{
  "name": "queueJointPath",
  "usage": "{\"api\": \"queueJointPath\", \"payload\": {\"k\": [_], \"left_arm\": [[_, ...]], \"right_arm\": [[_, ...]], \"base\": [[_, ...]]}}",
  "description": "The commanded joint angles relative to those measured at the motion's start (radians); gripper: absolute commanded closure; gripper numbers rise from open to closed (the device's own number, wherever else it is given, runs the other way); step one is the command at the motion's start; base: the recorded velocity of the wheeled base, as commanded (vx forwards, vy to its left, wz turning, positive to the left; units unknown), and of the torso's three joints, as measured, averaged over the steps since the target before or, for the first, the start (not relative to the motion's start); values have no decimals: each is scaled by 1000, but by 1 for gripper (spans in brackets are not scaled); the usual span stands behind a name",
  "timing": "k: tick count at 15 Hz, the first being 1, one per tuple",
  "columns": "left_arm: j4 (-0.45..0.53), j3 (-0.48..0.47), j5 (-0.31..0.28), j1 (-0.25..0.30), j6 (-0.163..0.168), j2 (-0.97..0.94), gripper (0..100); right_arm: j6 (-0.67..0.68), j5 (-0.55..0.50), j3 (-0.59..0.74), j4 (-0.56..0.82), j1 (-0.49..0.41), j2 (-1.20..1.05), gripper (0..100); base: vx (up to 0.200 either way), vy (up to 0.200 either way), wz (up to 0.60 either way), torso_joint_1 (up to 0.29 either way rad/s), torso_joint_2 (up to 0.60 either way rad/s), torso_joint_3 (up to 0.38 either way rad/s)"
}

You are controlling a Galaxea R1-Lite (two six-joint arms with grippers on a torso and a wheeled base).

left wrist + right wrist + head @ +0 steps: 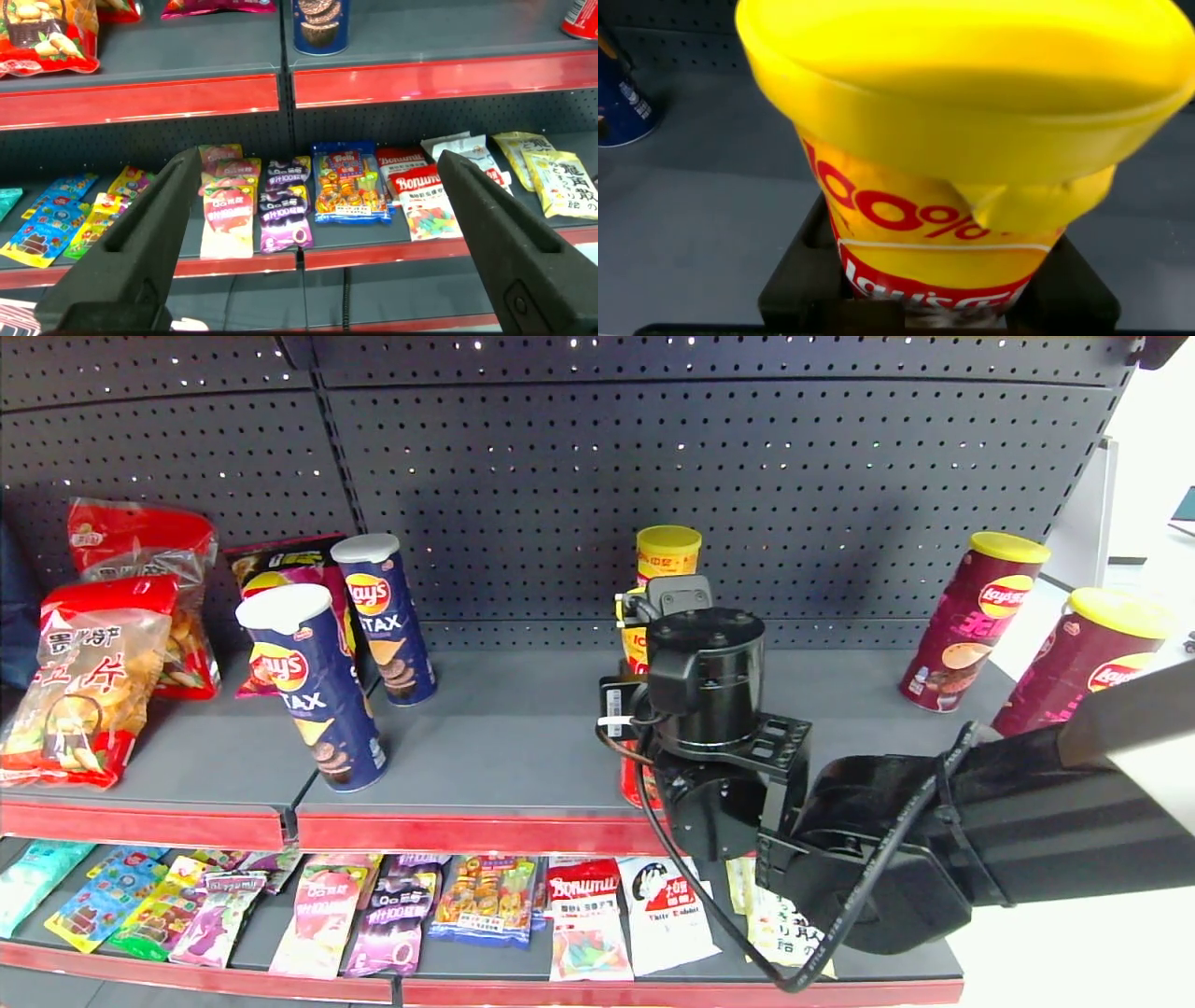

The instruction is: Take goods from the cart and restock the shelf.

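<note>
Right end effector (936, 297) gripping yellow-lidded can (952, 140), at shelf (504, 728)

The yellow-lidded can (665, 555) — largely hidden behind the arm (934, 840).

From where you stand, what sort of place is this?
Probably a shop aisle, or a mock-up of one: a pegboard-backed shelf with red edges, chip cans standing on it, candy packets in rows on the tier below. The right gripper holds a yellow-lidded can.
</note>
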Motion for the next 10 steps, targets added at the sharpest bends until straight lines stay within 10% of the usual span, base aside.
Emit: {"api": "queueJointPath", "payload": {"k": [1, 8, 9, 10], "left_arm": [[0, 0, 1, 0, 1, 2, 0], [0, 0, 1, 0, 1, 2, 0], [0, 0, 1, 0, 1, 2, 0], [0, 0, 1, 0, 1, 2, 0]], "right_arm": [[0, 0, 0, 0, 0, 0, 100], [1, 2, 3, 0, 2, 2, 100], [1, 2, 3, -1, 2, 6, 0], [3, 2, 3, -1, 2, 6, 0]], "base": [[0, 0, 0, 0, 0, 0], [0, 0, 0, 0, 0, 0], [0, 0, 0, 0, 0, 0], [0, 0, 0, 0, 0, 0]]}}
